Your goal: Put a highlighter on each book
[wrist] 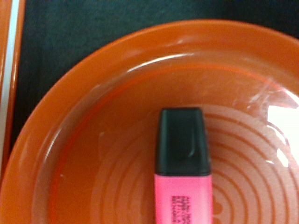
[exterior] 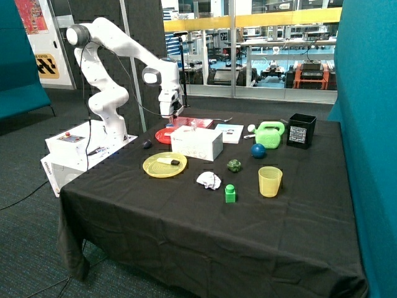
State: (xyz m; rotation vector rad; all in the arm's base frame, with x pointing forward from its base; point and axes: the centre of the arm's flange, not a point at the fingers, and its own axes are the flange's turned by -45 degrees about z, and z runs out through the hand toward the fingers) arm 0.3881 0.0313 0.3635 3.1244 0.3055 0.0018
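Pink highlighter (wrist: 183, 172) lies flat in the red plate (wrist: 93, 140), long axis running from the plate's centre toward its rim, black cap (wrist: 182, 140) leading. Gripper (exterior: 172, 113) hangs just above the plate, beside the red book (exterior: 193, 122); jaw state can't be told. White book (exterior: 228, 132) sits past the white box (exterior: 197, 143), apparently bare.

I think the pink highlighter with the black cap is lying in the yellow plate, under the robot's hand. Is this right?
Not quite. The pink highlighter with the black cap lies in the red plate, as the wrist view shows. The outside view shows the hand over that red plate. The yellow plate holds a different, pale highlighter.
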